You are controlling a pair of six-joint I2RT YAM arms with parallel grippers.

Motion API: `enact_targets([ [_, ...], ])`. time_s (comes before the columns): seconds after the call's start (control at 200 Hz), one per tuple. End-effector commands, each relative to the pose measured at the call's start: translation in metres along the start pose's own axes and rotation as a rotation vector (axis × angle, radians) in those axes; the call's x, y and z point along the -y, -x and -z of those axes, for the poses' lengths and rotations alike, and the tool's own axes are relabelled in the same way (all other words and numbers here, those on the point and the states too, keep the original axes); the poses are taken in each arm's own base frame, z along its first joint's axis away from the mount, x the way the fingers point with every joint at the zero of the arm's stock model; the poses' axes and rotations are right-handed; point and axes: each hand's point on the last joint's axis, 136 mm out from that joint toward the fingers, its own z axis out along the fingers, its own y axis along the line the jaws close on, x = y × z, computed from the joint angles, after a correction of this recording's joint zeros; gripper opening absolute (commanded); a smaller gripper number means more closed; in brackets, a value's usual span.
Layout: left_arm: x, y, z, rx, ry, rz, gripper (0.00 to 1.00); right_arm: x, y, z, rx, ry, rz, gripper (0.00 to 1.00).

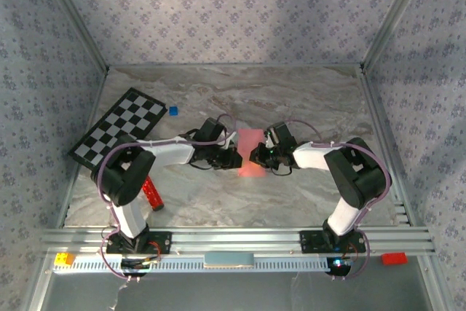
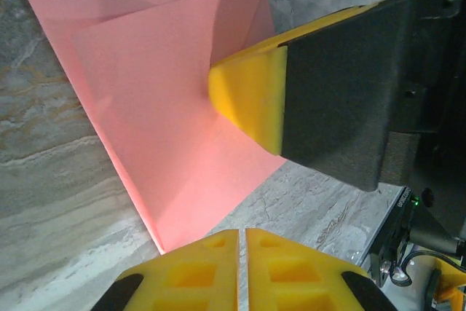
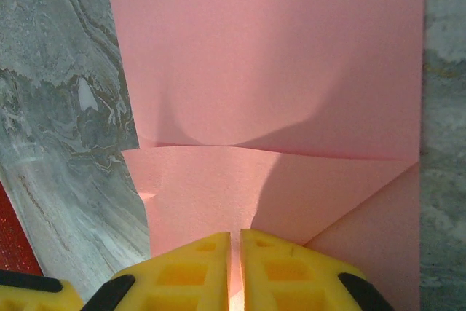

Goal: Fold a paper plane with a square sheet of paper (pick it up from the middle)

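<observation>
The square sheet of paper [image 1: 251,152] sits at the middle of the marbled worktop [image 1: 306,96]. The two arms reach in from either side, and their tips almost meet over it. Well apart to the left lies a black-and-white checkerboard [image 1: 120,127], with a tiny blue cube [image 1: 173,111] just beside its right corner. A red glittery bar [image 1: 153,193] lies near the left arm's base. On the aluminium rail [image 1: 233,242] at the near edge sit a yellow brick [image 1: 64,258] and a red brick [image 1: 394,258].

The sheet is plain salmon-pink, unmarked and already partly folded. In the right wrist view a flap edge runs straight across it, and a diagonal crease cuts the near right corner. From above it reads as a narrow strip, its near end glowing redder.

The right pincer [image 3: 235,237] is clenched on the sheet's right side, its yellow fingers a slit apart with pink showing in the slit. In the left wrist view one of its fingers [image 2: 247,100] presses against the sheet's face and hides part of the right edge, with soft creases spreading from the tip. The left pincer [image 2: 242,234] is clenched too, its fingers nearly touching. The sheet's near corner ends just beside its left finger, and I cannot tell whether the two touch.
</observation>
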Motion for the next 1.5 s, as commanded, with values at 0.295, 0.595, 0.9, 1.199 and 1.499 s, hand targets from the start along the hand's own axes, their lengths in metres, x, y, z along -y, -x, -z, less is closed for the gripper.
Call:
enact_targets([
  [0.295,-0.029,-0.025,-0.03,-0.099,0.025,0.046,0.06,0.016,-0.003,-0.003,-0.019,-0.066,-0.026,0.13],
  [0.595,-0.05,-0.04,-0.028,-0.099,0.101,0.088,0.04,-0.003,0.006,0.006,0.009,-0.012,-0.001,0.14],
  [0.9,-0.041,-0.035,-0.026,-0.097,0.087,0.073,0.04,-0.009,0.009,0.009,0.003,0.007,0.013,0.16],
  [1.199,-0.029,-0.035,-0.021,-0.108,0.065,0.055,0.06,0.042,0.005,0.0,-0.014,-0.187,-0.08,0.05],
  [1.499,-0.022,-0.035,-0.015,-0.108,0.046,0.039,0.1,0.04,0.004,-0.001,-0.015,-0.177,-0.068,0.05],
])
